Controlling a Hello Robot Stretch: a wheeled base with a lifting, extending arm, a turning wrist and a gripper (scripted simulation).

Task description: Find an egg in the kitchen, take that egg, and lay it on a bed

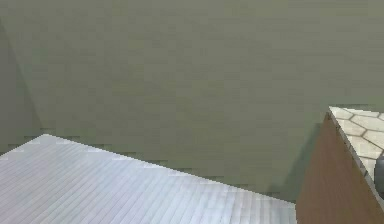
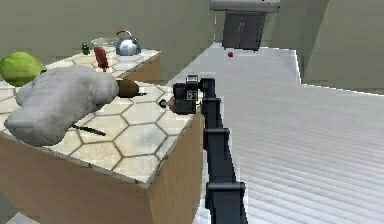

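Where my arm [image 2: 222, 165] reaches the hex-tiled desk [image 2: 130, 140], my gripper [image 2: 170, 102] shows at its corner; I cannot tell whether it holds anything.

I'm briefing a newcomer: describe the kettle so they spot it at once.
Start at the hexagon-tiled brown counter. At its far end stands the shiny silver domed kettle. Unlike the small red thing beside it, it is metallic with an arched handle.
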